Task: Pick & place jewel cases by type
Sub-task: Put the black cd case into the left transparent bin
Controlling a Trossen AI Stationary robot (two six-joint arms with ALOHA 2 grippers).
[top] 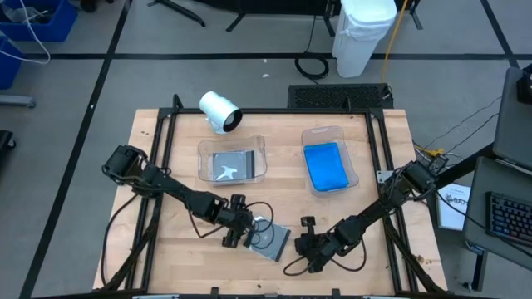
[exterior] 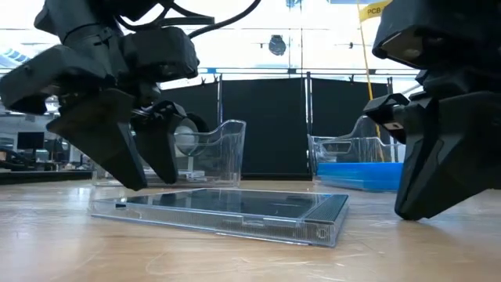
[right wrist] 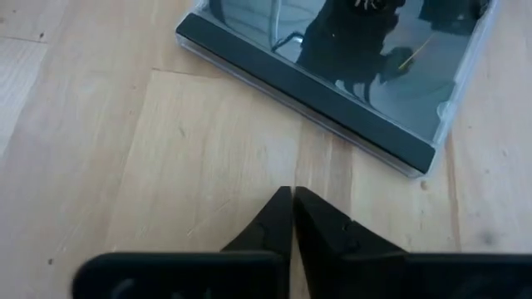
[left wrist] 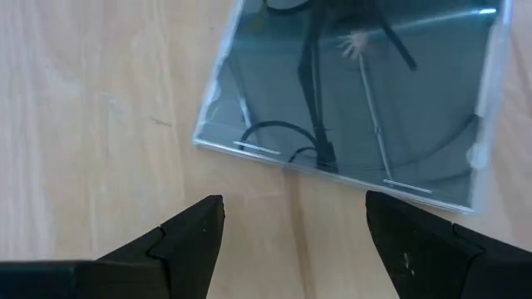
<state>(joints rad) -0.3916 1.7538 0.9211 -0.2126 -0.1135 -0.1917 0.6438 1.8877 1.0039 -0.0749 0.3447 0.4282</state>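
Observation:
A dark grey, clear jewel case (top: 272, 242) lies flat on the wooden table near its front edge; it also shows in the low view (exterior: 227, 208). My left gripper (left wrist: 291, 220) stands open just left of the case (left wrist: 357, 91), pointing steeply down at it, fingertips short of its edge. My right gripper (right wrist: 291, 199) is shut and rests on the table just right of the case (right wrist: 332, 66), apart from it. At the back, dark grey cases lie in the left clear tray (top: 206, 149) and blue cases (top: 324, 164) in the right clear tray (top: 353, 170).
A white cylinder (top: 220, 111) lies at the far edge behind the left tray. A black frame (top: 166, 141) runs along the table's sides. Bare wood lies between the trays and the case. In the low view both grippers (exterior: 137, 153) (exterior: 438, 172) flank the case.

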